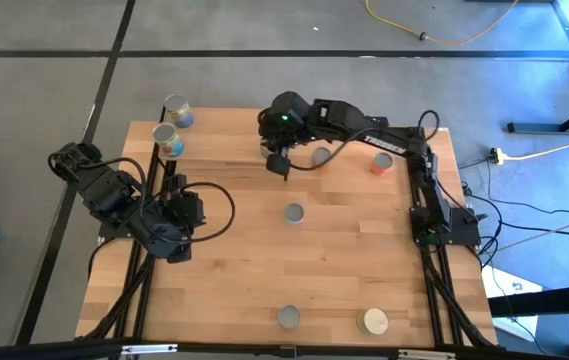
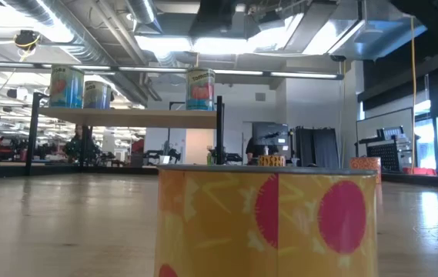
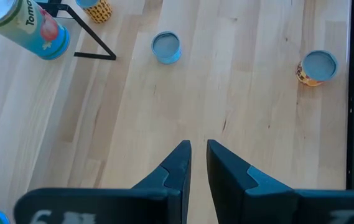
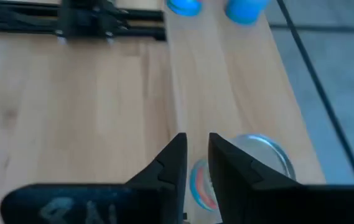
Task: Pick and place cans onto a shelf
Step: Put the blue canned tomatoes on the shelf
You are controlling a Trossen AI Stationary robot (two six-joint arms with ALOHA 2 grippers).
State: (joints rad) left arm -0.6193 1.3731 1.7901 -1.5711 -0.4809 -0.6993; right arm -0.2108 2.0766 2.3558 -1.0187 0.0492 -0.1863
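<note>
Behind the table you see a large office room with bright ceiling lights. In the low view the shelf (image 2: pixel 126 116) crosses the upper left of the frame. It carries three cans: two blue cans (image 2: pixel 66 86) close together at its left end and a third can (image 2: pixel 200 88) at its right end. A yellow can with red spots (image 2: pixel 265 223) fills the lower middle.

In the high view the wooden table (image 1: pixel 234 290) holds loose cans in the middle and along the lower edge. The right gripper (image 1: pixel 284 168) is at the upper middle and the left gripper (image 1: pixel 179 228) is at the middle left.

In the left wrist view the jaws are a little apart over bare wood, with nothing between them. A small blue can (image 3: pixel 166 48) stands at the upper middle.

In the right wrist view the jaws are also slightly apart. A silver-topped can (image 4: pixel 257 158) stands free on the shelf board at the lower right, just behind them.
</note>
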